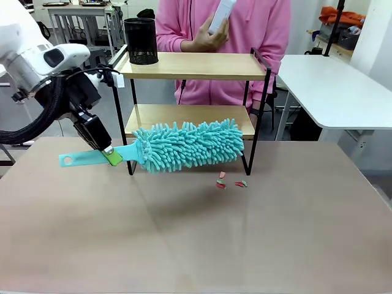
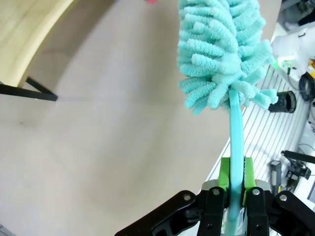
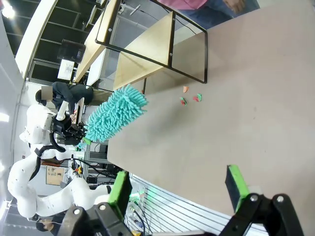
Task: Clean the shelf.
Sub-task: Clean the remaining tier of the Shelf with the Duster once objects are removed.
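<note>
The shelf (image 1: 190,64), two light wooden boards in a thin black frame, stands at the table's far middle. A black mesh cup (image 1: 141,41) sits on its top board at the left. My left gripper (image 1: 111,157) is shut on the flat handle of a teal fluffy duster (image 1: 190,144), whose head hangs level in front of the lower board (image 1: 153,114). From the left wrist camera the duster (image 2: 224,46) rises from between the green pads (image 2: 225,173). My right gripper (image 3: 179,189) stands open over the table's near edge, far from the shelf (image 3: 147,46).
Small red and green scraps (image 1: 231,181) lie on the table just in front of the shelf's right leg. A person in a pink top (image 1: 220,30) stands behind the shelf, holding a white bottle (image 1: 221,15). A white table (image 1: 337,86) stands at the right.
</note>
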Available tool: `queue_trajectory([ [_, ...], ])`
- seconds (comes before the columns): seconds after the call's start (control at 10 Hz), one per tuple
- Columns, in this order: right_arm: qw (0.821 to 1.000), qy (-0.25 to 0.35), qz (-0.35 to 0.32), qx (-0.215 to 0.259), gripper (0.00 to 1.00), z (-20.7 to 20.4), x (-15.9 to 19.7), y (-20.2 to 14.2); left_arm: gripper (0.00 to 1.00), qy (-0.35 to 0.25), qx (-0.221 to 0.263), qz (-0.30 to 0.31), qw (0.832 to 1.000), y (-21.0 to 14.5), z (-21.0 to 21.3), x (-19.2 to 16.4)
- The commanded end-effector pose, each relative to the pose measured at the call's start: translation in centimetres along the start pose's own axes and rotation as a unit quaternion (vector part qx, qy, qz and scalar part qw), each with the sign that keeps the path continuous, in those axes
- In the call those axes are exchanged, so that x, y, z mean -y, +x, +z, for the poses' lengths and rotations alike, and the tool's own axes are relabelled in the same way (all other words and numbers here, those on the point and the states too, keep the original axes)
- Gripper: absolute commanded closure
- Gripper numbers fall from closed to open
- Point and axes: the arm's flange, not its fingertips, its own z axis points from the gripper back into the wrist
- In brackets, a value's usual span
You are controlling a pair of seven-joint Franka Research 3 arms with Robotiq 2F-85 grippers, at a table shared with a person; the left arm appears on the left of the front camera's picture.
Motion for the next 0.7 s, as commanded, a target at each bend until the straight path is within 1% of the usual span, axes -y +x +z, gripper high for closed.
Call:
queue_trajectory([
  [0.0, 1.0, 0.012, 0.012, 0.006, 0.0, -0.1, 0.1, 0.0, 0.88, -0.024, 0.026, 0.004, 0.999, -1.9, 0.2, 1.3],
  [0.1, 1.0, 0.012, 0.012, 0.006, 0.0, -0.1, 0.1, 0.0, 0.88, -0.044, 0.05, -0.002, 0.998, -4.3, 1.7, 3.1],
  [0.2, 1.0, 0.012, 0.012, 0.006, 0.0, -0.1, 0.1, 0.0, 0.88, -0.052, 0.074, -0.023, 0.996, -7.3, 3.5, 4.8],
  [0.3, 1.0, 0.012, 0.012, 0.006, 0.0, -0.1, 0.1, 0.0, 0.88, -0.051, 0.109, -0.048, 0.992, -11.3, 5.5, 6.6],
  [0.4, 1.0, 0.012, 0.012, 0.006, 0.0, -0.1, 0.1, 0.0, 0.88, -0.049, 0.142, -0.059, 0.987, -15.2, 7.3, 8.1],
  [0.5, 1.0, 0.012, 0.012, 0.006, 0.0, -0.1, 0.1, 0.0, 0.88, -0.05, 0.183, -0.061, 0.98, -19.2, 8.7, 8.7],
  [0.6, 1.0, 0.012, 0.012, 0.006, 0.0, -0.1, 0.1, 0.0, 0.88, -0.047, 0.224, -0.036, 0.973, -22.2, 9.3, 8.4],
])
